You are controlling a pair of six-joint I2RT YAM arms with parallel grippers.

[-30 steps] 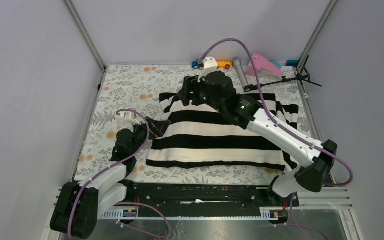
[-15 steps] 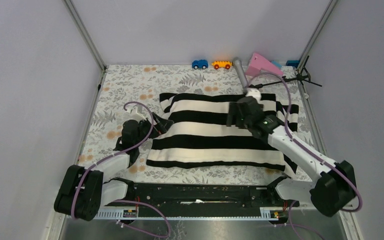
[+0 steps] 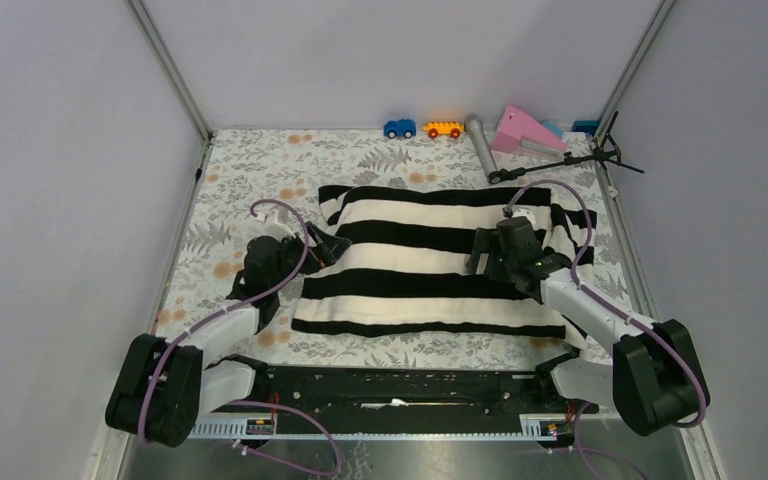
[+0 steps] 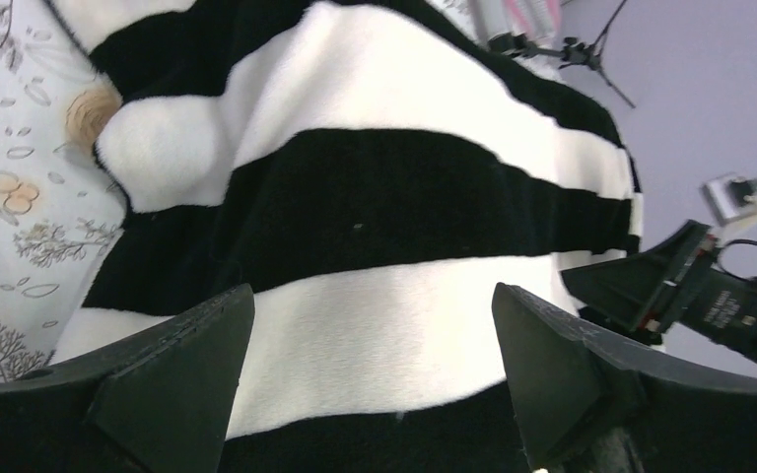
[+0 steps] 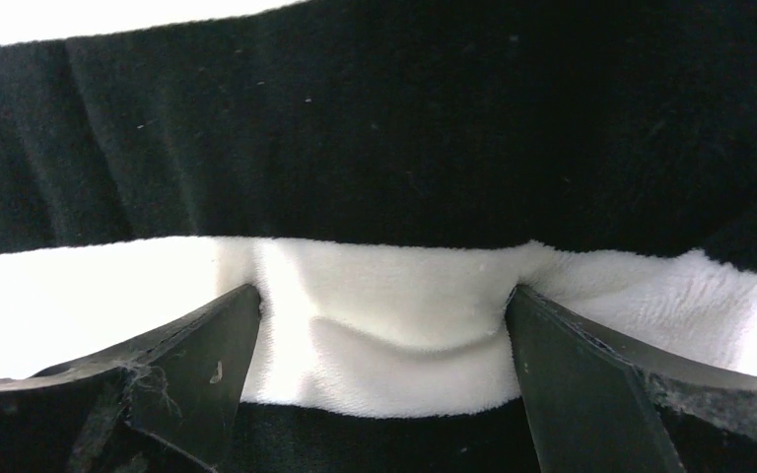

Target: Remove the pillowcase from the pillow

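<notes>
Pillowcase (image 3: 430,262) puckers between right gripper's (image 5: 379,301) tips; left gripper (image 4: 373,296) alongside.

Two robot arms, the left arm (image 3: 210,330) and the right arm (image 3: 600,315), stood at the table. Each carried one gripper, the left gripper (image 3: 315,248) and the right gripper (image 3: 480,252), and each gripper had two black fingers (image 4: 177,365), four in all. One pillowcase (image 3: 410,270) lay between and under the two grippers on one floral table cloth (image 3: 260,170). Beyond the right gripper, along the far edge, sat two toy cars, a blue car (image 3: 398,128) and an orange car (image 3: 444,129). Farther to that gripper's right were one grey cylinder (image 3: 480,142), one pink wedge (image 3: 525,128) and one black tripod (image 3: 580,160).
</notes>
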